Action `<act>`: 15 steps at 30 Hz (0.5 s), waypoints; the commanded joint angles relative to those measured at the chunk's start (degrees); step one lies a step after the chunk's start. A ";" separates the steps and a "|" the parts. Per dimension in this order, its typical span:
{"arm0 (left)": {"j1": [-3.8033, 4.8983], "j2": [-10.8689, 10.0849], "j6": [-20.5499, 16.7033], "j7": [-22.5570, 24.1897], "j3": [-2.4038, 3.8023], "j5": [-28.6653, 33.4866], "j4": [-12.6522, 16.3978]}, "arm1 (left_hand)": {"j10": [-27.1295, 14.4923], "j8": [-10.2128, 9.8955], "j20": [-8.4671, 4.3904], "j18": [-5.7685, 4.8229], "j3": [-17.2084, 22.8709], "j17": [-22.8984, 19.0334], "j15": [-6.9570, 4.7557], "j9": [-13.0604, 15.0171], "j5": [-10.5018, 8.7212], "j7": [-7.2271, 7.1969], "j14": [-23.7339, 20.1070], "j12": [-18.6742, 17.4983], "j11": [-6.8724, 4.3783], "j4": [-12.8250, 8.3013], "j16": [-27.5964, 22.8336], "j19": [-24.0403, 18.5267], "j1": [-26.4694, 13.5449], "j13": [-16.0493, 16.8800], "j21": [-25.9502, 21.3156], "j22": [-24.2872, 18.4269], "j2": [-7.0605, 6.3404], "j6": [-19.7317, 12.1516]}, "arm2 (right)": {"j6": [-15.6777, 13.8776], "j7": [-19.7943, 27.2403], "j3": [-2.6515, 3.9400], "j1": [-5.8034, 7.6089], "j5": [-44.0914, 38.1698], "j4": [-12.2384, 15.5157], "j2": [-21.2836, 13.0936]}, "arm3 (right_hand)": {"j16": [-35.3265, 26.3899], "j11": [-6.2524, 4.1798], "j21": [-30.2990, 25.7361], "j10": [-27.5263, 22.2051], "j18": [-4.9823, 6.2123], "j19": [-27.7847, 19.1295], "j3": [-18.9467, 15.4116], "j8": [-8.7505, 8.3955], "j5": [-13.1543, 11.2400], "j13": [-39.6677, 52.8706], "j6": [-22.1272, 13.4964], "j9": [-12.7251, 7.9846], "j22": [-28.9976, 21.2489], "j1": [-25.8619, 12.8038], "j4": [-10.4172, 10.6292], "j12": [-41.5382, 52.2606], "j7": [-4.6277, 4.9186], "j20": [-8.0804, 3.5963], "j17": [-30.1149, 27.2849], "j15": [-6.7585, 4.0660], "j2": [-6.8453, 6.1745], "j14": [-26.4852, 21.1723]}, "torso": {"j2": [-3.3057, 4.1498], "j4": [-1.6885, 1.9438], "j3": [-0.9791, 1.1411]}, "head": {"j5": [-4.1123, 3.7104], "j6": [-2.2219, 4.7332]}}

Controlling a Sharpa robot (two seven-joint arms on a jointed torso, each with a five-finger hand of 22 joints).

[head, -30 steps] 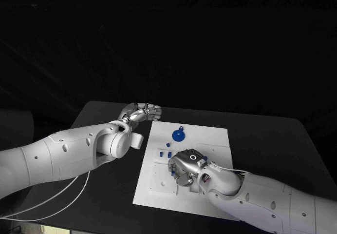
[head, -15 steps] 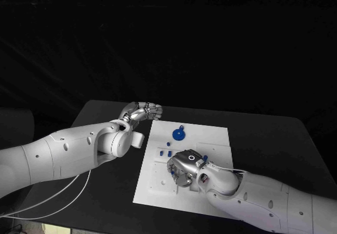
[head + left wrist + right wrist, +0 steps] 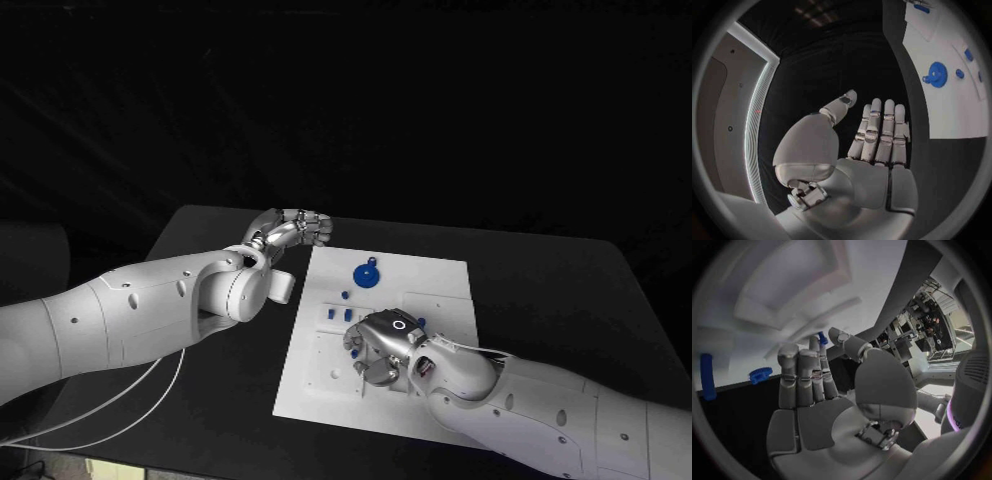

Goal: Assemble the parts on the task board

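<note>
- Our right hand [image 3: 378, 345] hovers low over the middle of the white task board [image 3: 433, 280], a small blue part [image 3: 822, 338] standing on the board between its opening fingers.
- Our left hand [image 3: 293, 231] sits off the board's far left corner, fingers straight, close together, holding nothing.
- A round blue part [image 3: 366, 275] lies near the board's far edge.
</note>
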 commanded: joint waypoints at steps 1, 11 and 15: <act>0.07 -0.09 0.37 0.27 0.05 0.24 0.18 | -0.15 0.28 0.40 1.15 -0.34 0.09 0.31 -0.07 -0.19 0.19 0.07 0.13 0.32 0.00 -0.26 0.12 -0.35 -0.08 -0.36 0.08 0.31 -0.40 | -1.45 0.61 -0.12 -0.19 3.04 1.10 -1.33 | -0.10 1.30 -0.55 -2.43 4.62 -0.52 -2.10 -0.45 0.29 -3.17 -2.81 -0.19 0.74 -0.61 -0.39 -0.65 2.01 0.26 -0.12 0.75 -0.48 -0.44 | -0.03 -0.02 -0.03 | -0.15 0.08; 0.07 -0.30 0.44 0.20 0.05 0.24 0.09 | -0.19 0.28 0.43 1.16 -0.35 0.11 0.34 -0.10 -0.23 0.21 0.05 0.12 0.35 0.01 -0.35 0.10 -0.36 -0.12 -0.40 0.10 0.28 -0.45 | -3.33 0.94 3.02 1.20 6.31 8.20 -8.33 | 0.16 1.62 -1.39 -3.11 4.62 -0.61 -3.59 -0.03 0.61 -4.49 -2.99 -0.22 0.42 0.38 0.00 -0.06 1.61 0.42 -0.47 1.04 -0.45 -0.86 | -0.08 0.01 -0.09 | -0.51 0.56; 0.07 -0.37 0.49 0.17 0.05 0.24 0.06 | -0.20 0.28 0.43 1.17 -0.35 0.12 0.34 -0.11 -0.23 0.22 0.04 0.12 0.35 0.01 -0.38 0.10 -0.35 -0.13 -0.42 0.10 0.28 -0.46 | -0.99 0.85 5.06 2.45 7.85 10.78 -11.58 | 0.32 1.25 -1.53 -2.02 4.62 -0.26 -2.50 0.40 0.21 -4.74 -2.46 -0.20 0.37 1.77 0.71 0.40 1.77 0.39 -0.69 0.69 -0.39 -0.68 | -0.05 -0.17 -0.02 | -0.71 0.74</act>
